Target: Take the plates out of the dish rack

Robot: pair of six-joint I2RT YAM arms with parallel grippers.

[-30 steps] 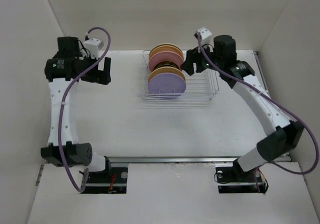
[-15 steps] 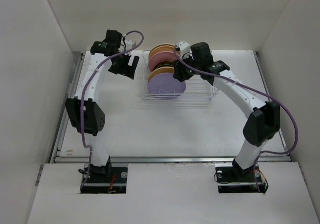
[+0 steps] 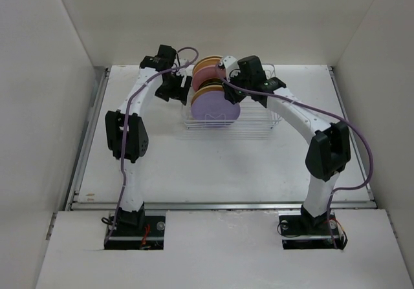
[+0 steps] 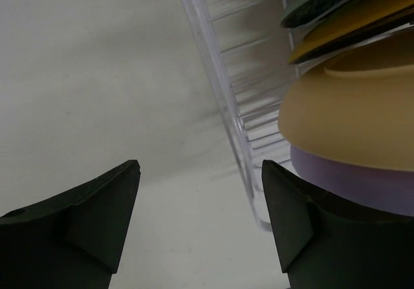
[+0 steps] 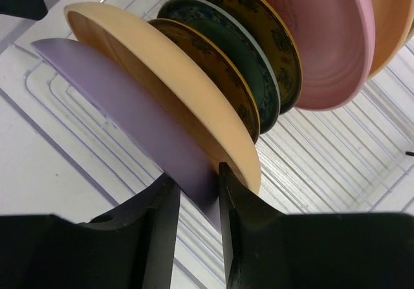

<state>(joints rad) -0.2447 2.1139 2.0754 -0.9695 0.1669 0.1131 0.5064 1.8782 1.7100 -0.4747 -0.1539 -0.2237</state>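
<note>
The wire dish rack (image 3: 259,117) stands at the table's back centre with several plates upright in it. The lavender plate (image 3: 215,111) is at the front, then a yellow one (image 5: 162,69), small patterned ones (image 5: 233,50), a pink one (image 3: 208,75) and a cream one (image 3: 213,63). My right gripper (image 3: 230,92) (image 5: 197,189) straddles the lavender plate's (image 5: 129,108) right rim and is closing on it. My left gripper (image 3: 178,90) (image 4: 200,218) is open and empty, just outside the rack's left wall (image 4: 223,101).
White enclosure walls close in the table on the left, back and right. The rack's right half (image 3: 268,108) holds no plates. Bare white table (image 3: 213,166) lies between the rack and the arm bases.
Both arms have swung inward to the rack. The left gripper came from the far left to the rack's left side. The right gripper moved left onto the lavender plate's rim.
</note>
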